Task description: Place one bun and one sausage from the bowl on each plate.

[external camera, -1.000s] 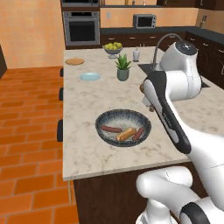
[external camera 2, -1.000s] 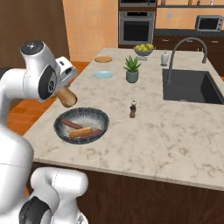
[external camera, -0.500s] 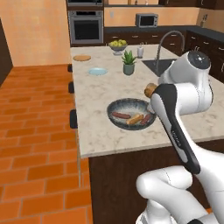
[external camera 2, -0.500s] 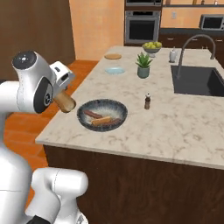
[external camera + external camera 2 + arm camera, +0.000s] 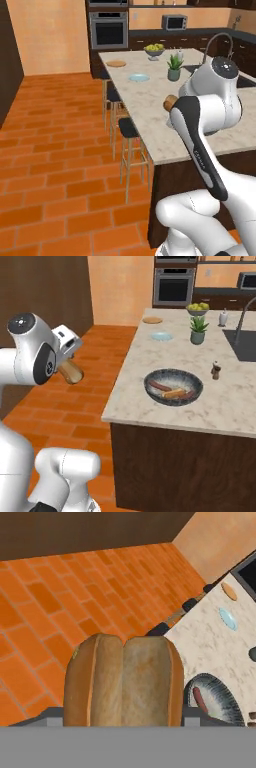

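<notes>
A long island counter (image 5: 150, 391) of pale speckled marble over dark cabinets stands on a terracotta brick floor (image 5: 55, 150), with orange walls and a built-in steel oven (image 5: 173, 286) behind. The two-finger gripper (image 5: 67, 363) hangs off the counter's edge over the floor, its jaws clamped on a golden-brown split bun (image 5: 124, 679). The wide dark grey bowl (image 5: 173, 387) sits near the counter's front edge, holding red-brown sausages (image 5: 160, 386) and another bun. Far along the counter lie the pale blue glossy plate (image 5: 161, 336) and, beyond it, the tan wooden plate (image 5: 152, 320). Dark-seated stools (image 5: 131, 131) line the island's side.
</notes>
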Robot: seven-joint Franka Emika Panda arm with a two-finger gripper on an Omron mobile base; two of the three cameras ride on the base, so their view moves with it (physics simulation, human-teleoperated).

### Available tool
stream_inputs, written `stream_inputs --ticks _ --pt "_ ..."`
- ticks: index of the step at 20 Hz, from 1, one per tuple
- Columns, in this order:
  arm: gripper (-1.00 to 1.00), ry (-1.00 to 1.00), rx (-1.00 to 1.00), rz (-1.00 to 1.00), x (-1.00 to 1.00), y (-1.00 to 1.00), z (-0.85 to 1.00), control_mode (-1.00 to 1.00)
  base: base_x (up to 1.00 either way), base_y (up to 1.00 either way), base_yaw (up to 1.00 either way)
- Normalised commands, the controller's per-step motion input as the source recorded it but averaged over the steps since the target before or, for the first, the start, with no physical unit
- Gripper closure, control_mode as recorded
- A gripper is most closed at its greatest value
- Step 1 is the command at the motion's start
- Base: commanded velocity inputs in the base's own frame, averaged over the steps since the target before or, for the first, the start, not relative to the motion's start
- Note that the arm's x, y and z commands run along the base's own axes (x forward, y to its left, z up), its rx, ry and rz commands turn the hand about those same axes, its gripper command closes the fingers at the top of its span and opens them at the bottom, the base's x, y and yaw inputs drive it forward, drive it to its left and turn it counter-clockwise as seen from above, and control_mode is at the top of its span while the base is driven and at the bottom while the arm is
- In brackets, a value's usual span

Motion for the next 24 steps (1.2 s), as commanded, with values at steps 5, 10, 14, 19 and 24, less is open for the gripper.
stream_inputs --ticks 5,10,14,19,24 --pt "1.0 0.0 0.0 0.0 0.0 0.0 0.0 1.0 0.62 1.0 -0.31" --pt "1.0 0.0 0.0 0.0 0.0 0.0 0.0 1.0 0.72 1.0 -0.36" --pt "1.0 0.0 0.0 0.0 0.0 0.0 0.0 1.0 0.75 1.0 -0.36" --pt "1.0 0.0 0.0 0.0 0.0 0.0 0.0 1.0 0.88 1.0 -0.39" --pt "1.0 0.0 0.0 0.0 0.0 0.0 0.0 1.0 0.89 1.0 -0.4"
